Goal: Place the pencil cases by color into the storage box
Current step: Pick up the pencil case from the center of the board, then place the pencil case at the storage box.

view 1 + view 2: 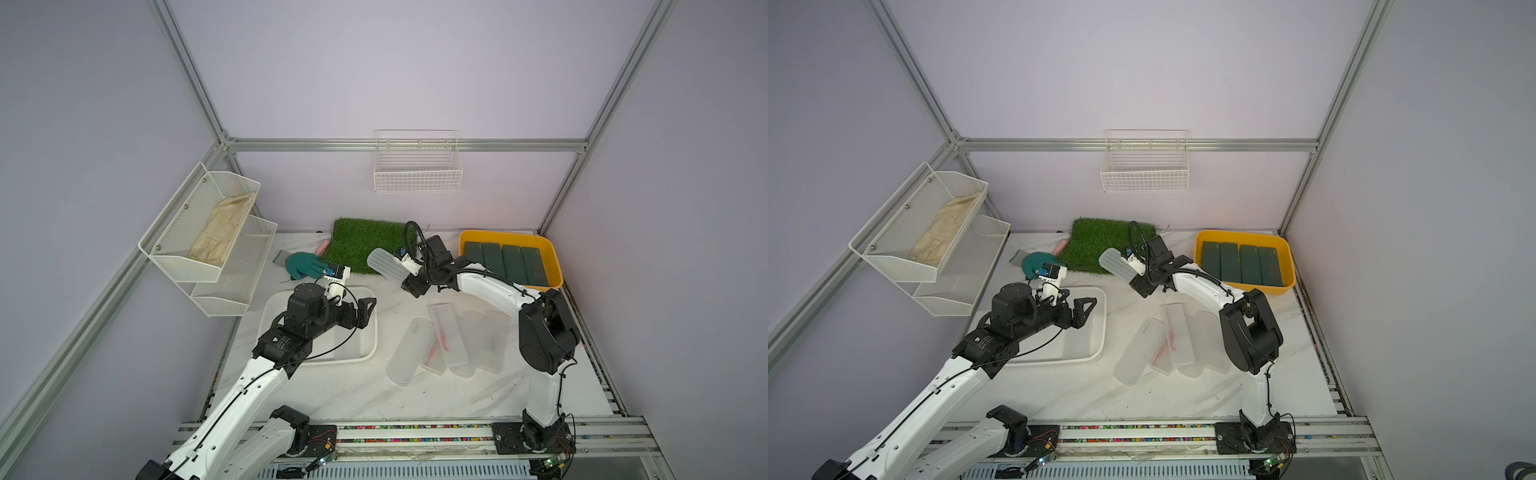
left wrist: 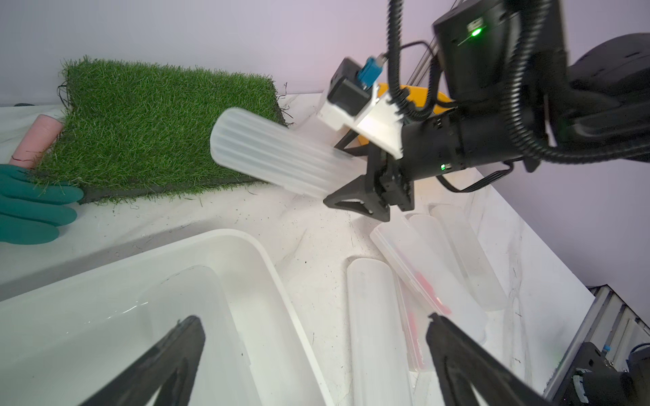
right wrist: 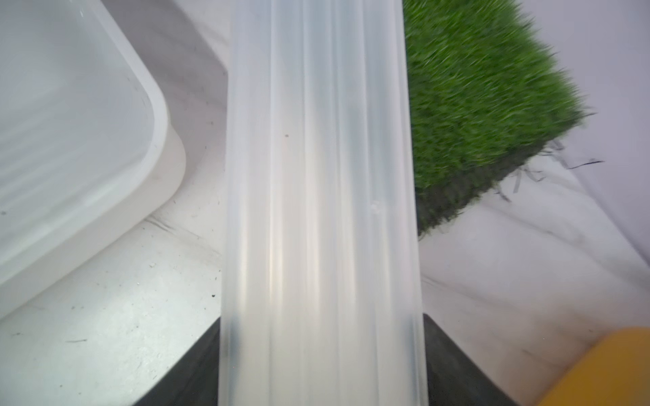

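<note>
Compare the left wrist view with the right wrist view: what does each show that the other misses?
Left wrist only: the right gripper clamped on the ribbed frosted case, the loose frosted cases, the teal glove, a pink cylinder, the open left gripper. Right wrist only: a close-up of its fingers against the case's two sides. Both: that case, the white storage box, the grass mat, the yellow tray.

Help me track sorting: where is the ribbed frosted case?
In both top views the ribbed frosted case is held aloft by the right gripper, at the grass mat's near right corner.
</note>
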`<control>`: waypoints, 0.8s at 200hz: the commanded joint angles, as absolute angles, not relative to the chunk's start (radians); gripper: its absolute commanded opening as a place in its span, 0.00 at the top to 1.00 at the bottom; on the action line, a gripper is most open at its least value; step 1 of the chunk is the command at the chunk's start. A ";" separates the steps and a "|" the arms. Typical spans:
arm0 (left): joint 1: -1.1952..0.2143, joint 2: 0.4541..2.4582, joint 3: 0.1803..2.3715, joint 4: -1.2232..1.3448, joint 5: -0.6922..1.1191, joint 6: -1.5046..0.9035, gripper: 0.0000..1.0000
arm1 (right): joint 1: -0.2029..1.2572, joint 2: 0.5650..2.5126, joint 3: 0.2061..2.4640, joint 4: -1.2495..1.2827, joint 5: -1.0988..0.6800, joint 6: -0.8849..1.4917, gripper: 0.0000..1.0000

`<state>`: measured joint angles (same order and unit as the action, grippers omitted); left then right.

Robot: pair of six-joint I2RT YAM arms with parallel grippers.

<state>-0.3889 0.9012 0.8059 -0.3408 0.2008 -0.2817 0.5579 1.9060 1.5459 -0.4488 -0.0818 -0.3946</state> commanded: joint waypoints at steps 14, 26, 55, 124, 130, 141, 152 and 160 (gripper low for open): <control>-0.393 0.934 0.857 -0.236 0.256 -0.341 0.00 | 0.537 1.819 1.483 -0.413 -0.010 -0.239 0.50; -0.392 0.955 0.861 -0.202 0.294 -0.365 0.00 | 0.533 1.789 1.469 -0.412 -0.017 -0.187 0.50; -0.388 0.986 0.841 -0.052 0.372 -0.500 0.00 | 0.531 1.722 1.457 -0.413 -0.046 -0.048 0.50; -0.260 1.039 0.789 0.331 0.611 -0.738 0.00 | 0.523 1.587 1.427 -0.345 -0.348 0.245 0.50; -0.236 1.041 0.786 0.359 0.625 -0.764 0.00 | 0.523 1.580 1.426 -0.334 -0.369 0.265 0.50; -0.191 1.048 0.773 0.432 0.657 -0.816 0.00 | 0.523 1.575 1.432 -0.331 -0.408 0.290 0.50; -0.154 1.058 0.770 0.490 0.684 -0.857 0.00 | 0.524 1.568 1.432 -0.325 -0.442 0.306 0.50; -0.135 1.068 0.773 0.524 0.710 -0.876 0.00 | 0.523 1.559 1.425 -0.311 -0.469 0.319 0.51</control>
<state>-0.1921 1.0546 0.8028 0.3031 0.5957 -0.7525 0.5270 1.5894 1.4338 -0.3805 -0.3408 0.2176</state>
